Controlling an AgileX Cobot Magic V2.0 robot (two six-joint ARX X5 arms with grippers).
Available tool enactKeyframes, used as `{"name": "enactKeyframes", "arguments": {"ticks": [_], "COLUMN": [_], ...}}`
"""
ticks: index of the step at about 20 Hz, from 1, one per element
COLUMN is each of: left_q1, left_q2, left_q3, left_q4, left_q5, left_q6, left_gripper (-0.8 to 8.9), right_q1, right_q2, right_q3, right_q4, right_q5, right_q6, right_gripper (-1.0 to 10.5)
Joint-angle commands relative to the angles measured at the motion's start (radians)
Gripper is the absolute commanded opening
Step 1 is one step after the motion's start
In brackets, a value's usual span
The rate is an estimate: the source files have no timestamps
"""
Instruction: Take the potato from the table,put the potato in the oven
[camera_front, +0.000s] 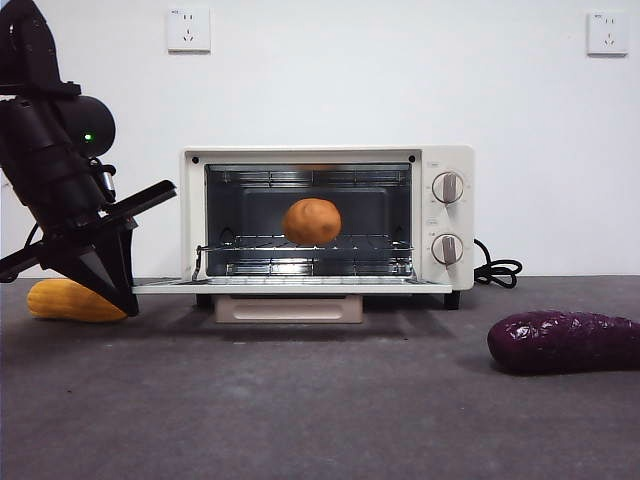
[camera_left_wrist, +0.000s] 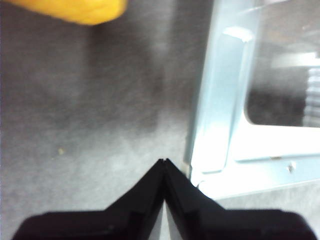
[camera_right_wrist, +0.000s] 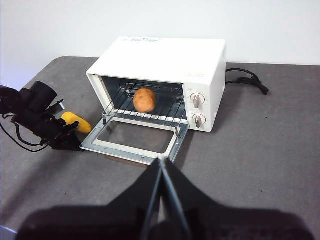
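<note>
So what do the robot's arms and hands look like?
They're all black. The left hand has two flat pointed jaws, like a beak. Its arm has chunky rounded parts, a tiny green light and thin black cables. The right hand has the same black pointed jaws.

— What is cut off or covered?
— In the front view the purple vegetable (camera_front: 566, 342) runs off the right edge, and the left gripper (camera_front: 118, 296) hides the corn cob (camera_front: 72, 300) at its right end.
— And the left wrist view?
— Blurred. Only a yellow end of the cob shows, and the oven (camera_left_wrist: 235, 150) door is cut off, its glass glaring.
</note>
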Motion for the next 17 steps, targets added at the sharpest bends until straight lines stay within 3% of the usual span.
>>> {"name": "enactKeyframes", "arguments": {"ticks": [1,11,17], "left_q1": [-0.020,-0.030,-0.001], "left_q2": [0.014,0.003,-0.102], "left_q3": [-0.006,-0.006,0.002], "left_q4": [0.034,0.037,0.088], "left_q5": [0.042,0.102,0.126], "left_q6": [-0.063,-0.090,-0.105], "left_gripper": [-0.07,-0.08,-0.08], "right_q1": [0.001,0.001,0.001], "right_q2": [0.000,0.000,0.000], "right_q3": [-0.002,-0.002,-0.002], "right_q4": [-0.022,-0.022,-0.022], "right_q5": [0.001,0.000,0.001], "right_q6": [0.011,0.012,0.011], "right_gripper": [-0.1,-0.1,-0.1]}}
